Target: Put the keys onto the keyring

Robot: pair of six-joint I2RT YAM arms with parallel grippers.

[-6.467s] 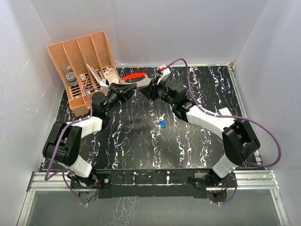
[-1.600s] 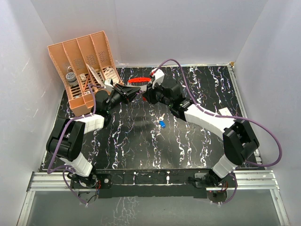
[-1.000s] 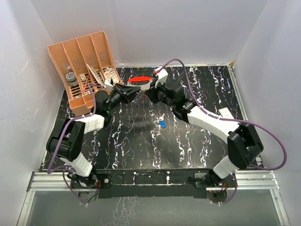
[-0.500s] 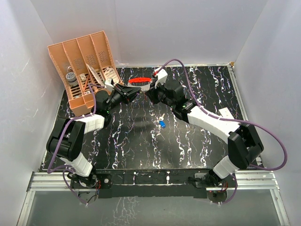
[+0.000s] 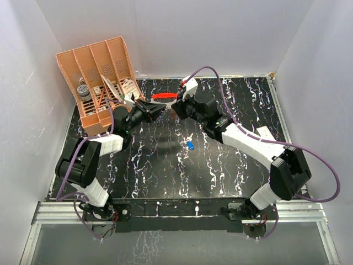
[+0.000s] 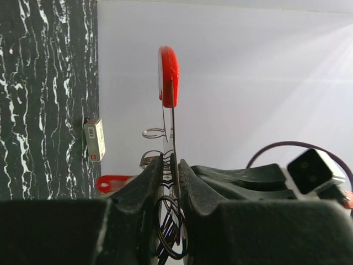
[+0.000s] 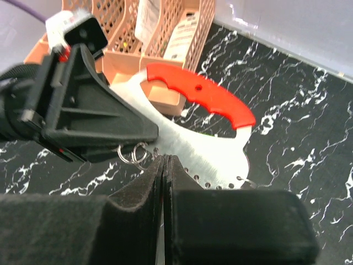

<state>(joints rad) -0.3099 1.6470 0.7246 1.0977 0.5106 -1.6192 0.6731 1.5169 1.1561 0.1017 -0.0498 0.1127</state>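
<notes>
The keyring (image 5: 161,95) is held in the air between both grippers at the back of the table. It has a red loop (image 7: 204,96) on a flat silvery tag (image 7: 212,149), with small wire rings (image 7: 132,153) at the tag's edge. My left gripper (image 5: 158,108) is shut on the tag, seen edge-on in the left wrist view (image 6: 170,157). My right gripper (image 5: 174,106) is shut, its tips (image 7: 164,158) against the tag's edge by the rings. A red key head (image 6: 113,183) sticks out beside the fingers. The blue key (image 5: 190,146) lies on the table.
An orange slotted file rack (image 5: 99,72) with papers and a small jar stands at the back left, close behind the left gripper. A small white box (image 5: 261,131) lies on the right of the black marbled table (image 5: 165,171). White walls surround the table.
The right arm has shifted slightly right and its forearm has straightened. The keyring's red loop has dropped a little and turned more edge-on. The left gripper stays shut, and the right one has closed.
</notes>
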